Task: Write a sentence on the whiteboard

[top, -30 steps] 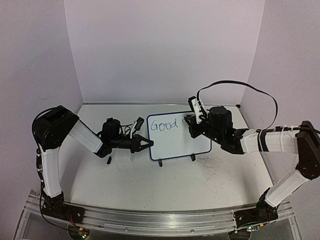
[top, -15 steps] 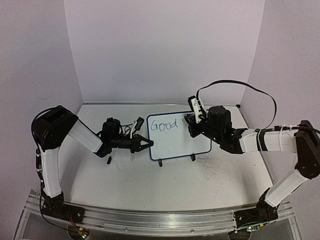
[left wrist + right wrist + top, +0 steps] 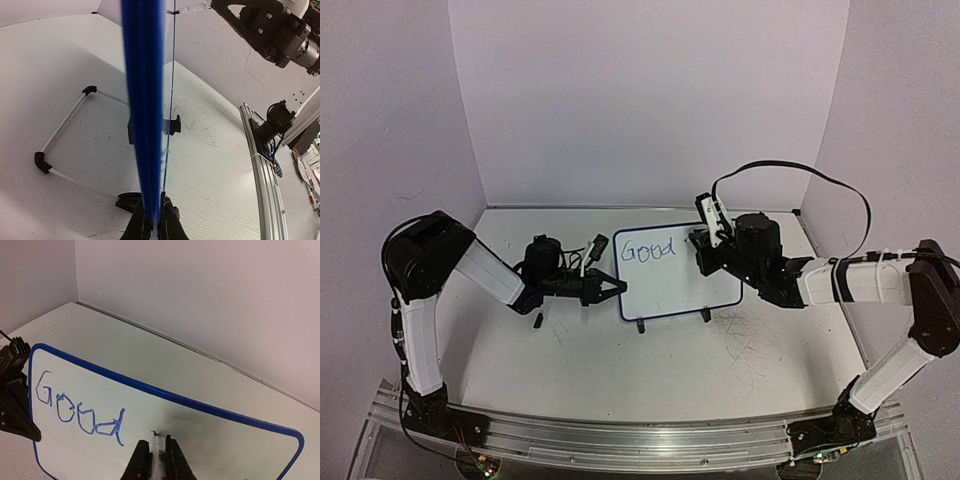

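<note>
Marker (image 3: 158, 454) in right tool (image 3: 156, 442), tip at whiteboard (image 3: 225, 445) beside "Good" lettering (image 3: 80, 415)

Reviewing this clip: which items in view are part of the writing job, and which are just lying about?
In use: whiteboard, clamped at its left edge by the left end effector; marker in the right end effector, tip at the board; the "Good" lettering.
Lying about: small black piece on the table left of the board, possibly a cap.
</note>
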Available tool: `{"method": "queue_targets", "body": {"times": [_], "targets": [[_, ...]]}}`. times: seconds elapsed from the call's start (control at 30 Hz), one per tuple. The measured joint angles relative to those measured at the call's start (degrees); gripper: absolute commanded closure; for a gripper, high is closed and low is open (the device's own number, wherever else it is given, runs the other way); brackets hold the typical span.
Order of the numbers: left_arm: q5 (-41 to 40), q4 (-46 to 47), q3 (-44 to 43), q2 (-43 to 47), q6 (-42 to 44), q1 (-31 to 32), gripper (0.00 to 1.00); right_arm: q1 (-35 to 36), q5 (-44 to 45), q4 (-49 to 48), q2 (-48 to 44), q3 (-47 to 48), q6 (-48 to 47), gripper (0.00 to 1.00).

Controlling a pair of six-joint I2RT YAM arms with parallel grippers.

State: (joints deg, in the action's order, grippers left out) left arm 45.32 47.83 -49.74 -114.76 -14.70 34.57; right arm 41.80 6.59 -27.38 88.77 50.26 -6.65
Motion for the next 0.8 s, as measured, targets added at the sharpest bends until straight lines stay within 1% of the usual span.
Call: {"method": "queue_targets", "body": {"times": [0.8], "targets": [[-0.35,-1.37,0.0,0.61,0.3,0.0,1.0,0.13,-0.02,0.56,-0.28,-2.09,2.12,1.0]]}}
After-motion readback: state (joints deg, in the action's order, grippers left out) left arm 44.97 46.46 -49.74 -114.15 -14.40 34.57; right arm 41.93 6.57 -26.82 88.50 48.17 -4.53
